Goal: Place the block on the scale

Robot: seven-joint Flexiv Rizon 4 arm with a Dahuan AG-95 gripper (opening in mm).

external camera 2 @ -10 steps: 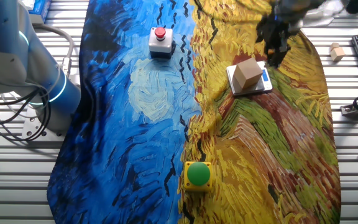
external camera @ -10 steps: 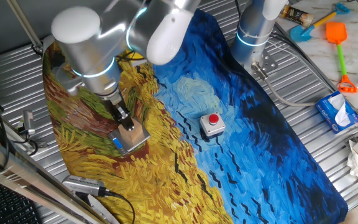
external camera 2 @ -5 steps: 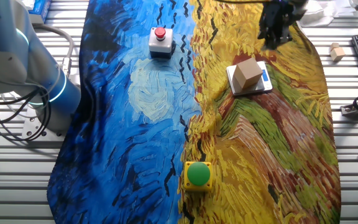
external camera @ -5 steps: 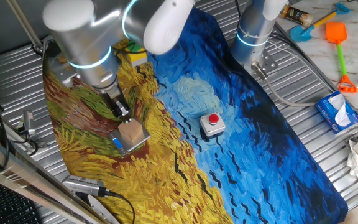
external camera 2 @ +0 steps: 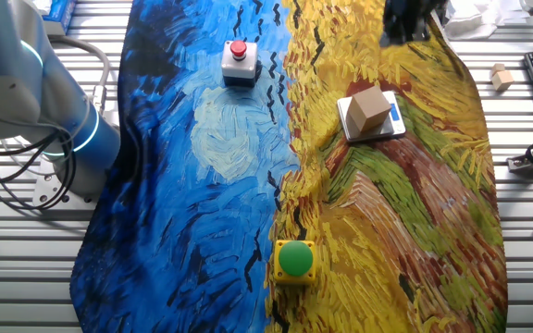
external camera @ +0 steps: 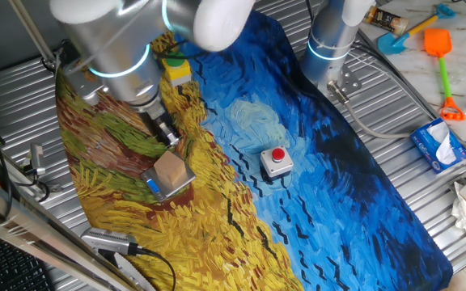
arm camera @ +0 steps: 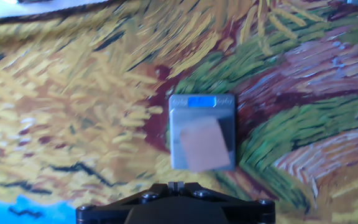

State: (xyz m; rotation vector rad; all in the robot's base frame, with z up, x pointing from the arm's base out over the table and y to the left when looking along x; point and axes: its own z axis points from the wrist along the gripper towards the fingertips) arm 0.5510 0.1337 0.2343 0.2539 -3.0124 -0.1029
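Observation:
The block (external camera: 171,168), a small light-tan wooden cube, sits on the scale (external camera: 154,189), a flat grey plate with a blue strip, on the yellow part of the painted cloth. Both also show in the other fixed view, block (external camera 2: 368,106) on scale (external camera 2: 350,128), and in the hand view, block (arm camera: 201,144) on scale (arm camera: 194,115). My gripper (external camera: 168,136) hangs above and behind the block, apart from it. It reaches the top edge of the other fixed view (external camera 2: 403,23). In the hand view its pads (arm camera: 176,185) stand together with nothing between them.
A grey box with a red button (external camera: 277,160) stands on the blue part of the cloth. A yellow box with a green button (external camera 2: 294,259) stands near the cloth's edge. A second arm's base (external camera: 330,40) stands at the back. A spare wooden cube (external camera 2: 501,77) lies off the cloth.
My gripper has lifted up and away from the block. The block stays still on the scale.

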